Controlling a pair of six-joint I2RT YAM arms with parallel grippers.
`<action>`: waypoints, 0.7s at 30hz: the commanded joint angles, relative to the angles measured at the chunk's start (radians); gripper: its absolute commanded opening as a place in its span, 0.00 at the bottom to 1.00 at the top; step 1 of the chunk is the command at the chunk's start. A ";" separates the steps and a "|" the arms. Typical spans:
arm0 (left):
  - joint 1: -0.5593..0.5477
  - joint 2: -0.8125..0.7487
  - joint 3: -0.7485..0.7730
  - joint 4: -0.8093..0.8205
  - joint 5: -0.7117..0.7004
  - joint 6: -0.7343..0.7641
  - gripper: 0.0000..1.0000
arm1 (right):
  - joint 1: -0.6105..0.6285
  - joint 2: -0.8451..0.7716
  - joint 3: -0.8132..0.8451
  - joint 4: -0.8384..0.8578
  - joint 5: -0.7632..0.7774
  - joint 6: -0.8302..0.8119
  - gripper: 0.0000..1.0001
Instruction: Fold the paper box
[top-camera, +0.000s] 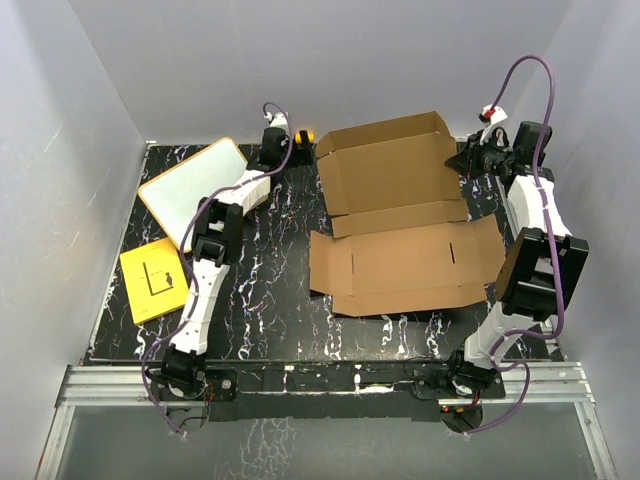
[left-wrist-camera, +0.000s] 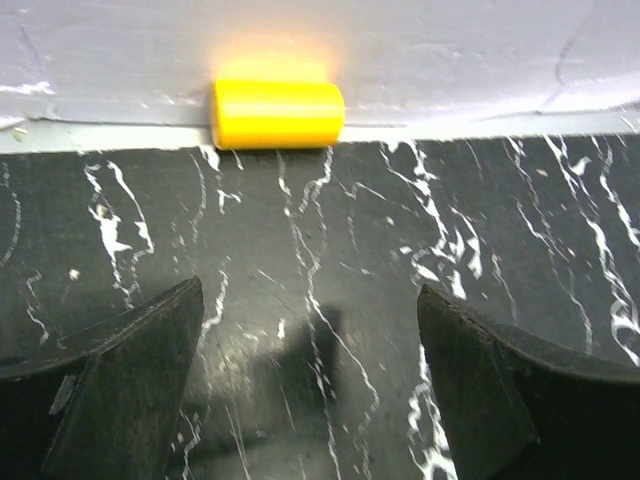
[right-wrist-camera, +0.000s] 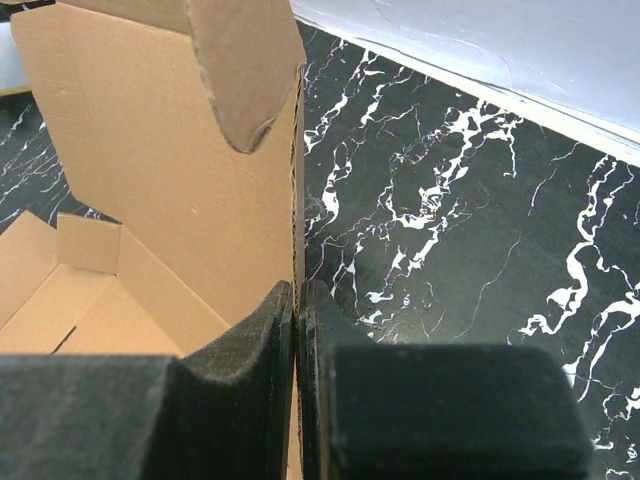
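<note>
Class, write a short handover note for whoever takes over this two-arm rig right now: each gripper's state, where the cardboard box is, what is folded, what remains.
Left gripper: open, empty, over the black white-veined table, facing a small yellow cylinder at the far wall.
Right gripper: shut on the right side wall of the brown corrugated cardboard mailer box.
Box: on the table's right half.
Done: the far section's walls stand up.
Left: the near panel with its slots and flaps lies flat; fold it, then close the box.
</note>
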 joint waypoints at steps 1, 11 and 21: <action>0.004 0.017 0.068 0.156 -0.098 0.007 0.87 | -0.017 -0.031 0.001 0.071 -0.044 0.021 0.08; -0.015 0.147 0.128 0.315 -0.128 -0.010 0.86 | -0.032 -0.013 -0.007 0.086 -0.086 0.046 0.08; -0.040 0.305 0.302 0.393 -0.218 -0.019 0.85 | -0.063 -0.013 -0.028 0.107 -0.139 0.077 0.08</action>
